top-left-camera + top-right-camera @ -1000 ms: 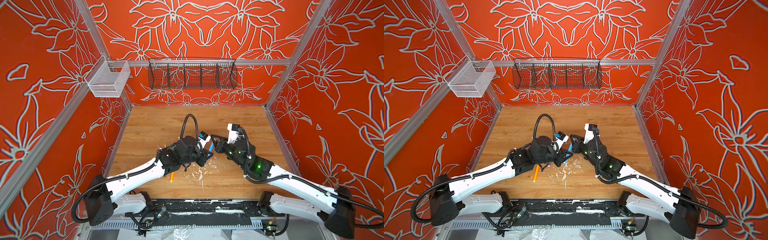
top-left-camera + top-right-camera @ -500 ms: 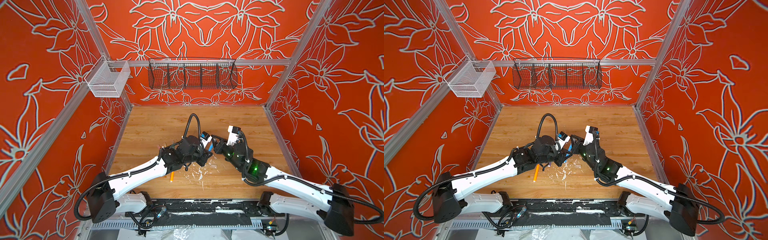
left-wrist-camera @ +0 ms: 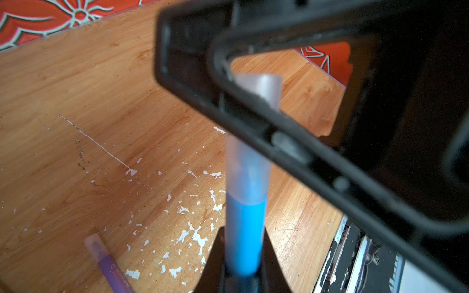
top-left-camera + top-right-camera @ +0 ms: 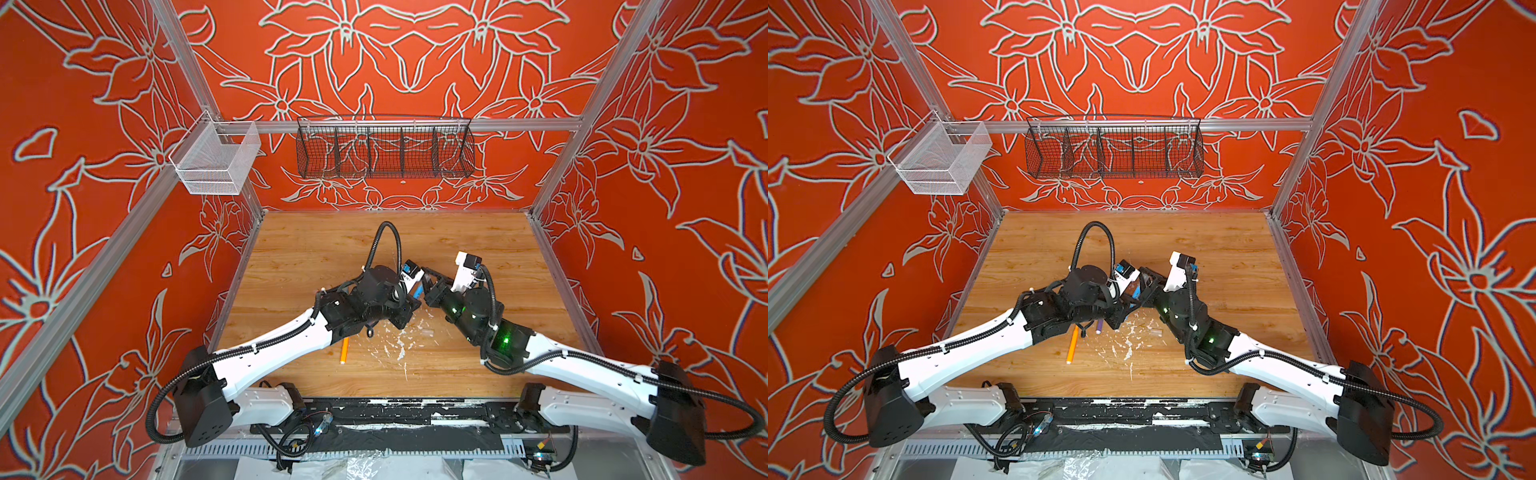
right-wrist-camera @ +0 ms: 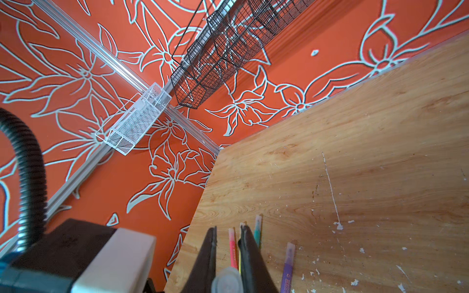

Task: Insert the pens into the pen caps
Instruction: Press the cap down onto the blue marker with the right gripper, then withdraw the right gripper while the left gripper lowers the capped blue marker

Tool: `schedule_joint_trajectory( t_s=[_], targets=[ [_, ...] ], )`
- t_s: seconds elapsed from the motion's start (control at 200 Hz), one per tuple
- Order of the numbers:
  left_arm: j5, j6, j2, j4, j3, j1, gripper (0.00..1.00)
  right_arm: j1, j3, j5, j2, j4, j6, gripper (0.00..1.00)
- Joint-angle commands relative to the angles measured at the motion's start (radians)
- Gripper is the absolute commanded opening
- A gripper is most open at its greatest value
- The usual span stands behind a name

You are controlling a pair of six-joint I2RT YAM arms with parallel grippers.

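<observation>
Two pinches: left gripper (image 3: pixel 243 238) on blue felt-tip pen (image 3: pixel 245 220), right gripper (image 5: pixel 228 229) on clear plastic tube cap (image 3: pixel 247 172). We should keep both aligned, pressing straight until seated.

Far table (image 4: pixel 457 237) open, orange pen (image 4: pixel 344 350) near front

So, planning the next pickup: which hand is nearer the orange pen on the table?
Left. The left hand, gripping the blue pen, hangs back-right of the orange pen; the right hand, holding a cap, sits farther right.

Black wire basket (image 4: pixel 384 153), white mesh bin (image 4: pixel 208 166)
</observation>
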Motion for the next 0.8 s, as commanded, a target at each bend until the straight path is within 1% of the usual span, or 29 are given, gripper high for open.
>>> schedule_joint_trajectory(
  t_s=[0.0, 0.09, 0.225, 0.27, 0.325, 0.36, 0.485, 0.585, 0.66, 0.796],
  targets=[
    [-0.077, -0.032, -0.047, 0.442, 0.064, 0.068, 0.00, 0.106, -0.044, -0.236, 0.020, -0.221, 0.033, 0.00],
    [-0.007, -0.036, -0.065, 0.439, 0.004, 0.067, 0.00, 0.105, -0.026, -0.198, -0.018, -0.259, 0.012, 0.00],
    [-0.005, -0.084, -0.105, 0.407, -0.127, 0.063, 0.00, 0.086, 0.012, -0.129, -0.069, -0.344, -0.022, 0.00],
    [-0.015, -0.100, -0.122, 0.395, -0.175, 0.059, 0.00, 0.072, 0.017, -0.127, -0.080, -0.353, -0.030, 0.03],
    [-0.029, -0.127, -0.145, 0.375, -0.229, 0.053, 0.00, 0.054, 0.030, -0.124, -0.091, -0.371, -0.036, 0.09],
    [-0.041, -0.145, -0.159, 0.363, -0.260, 0.051, 0.00, 0.043, 0.036, -0.121, -0.096, -0.385, -0.039, 0.14],
    [-0.082, -0.214, -0.183, 0.282, -0.336, 0.047, 0.00, 0.016, 0.061, -0.098, -0.120, -0.439, -0.063, 0.36],
    [-0.136, -0.261, -0.153, 0.188, -0.339, 0.047, 0.00, -0.002, 0.069, -0.077, -0.152, -0.484, -0.081, 0.52],
    [-0.165, -0.290, -0.096, 0.125, -0.315, 0.047, 0.00, -0.017, 0.064, -0.071, -0.182, -0.509, -0.088, 0.60],
    [-0.168, -0.316, 0.052, 0.077, -0.250, 0.047, 0.00, -0.043, 0.057, -0.027, -0.235, -0.614, -0.084, 0.64]
  ],
)
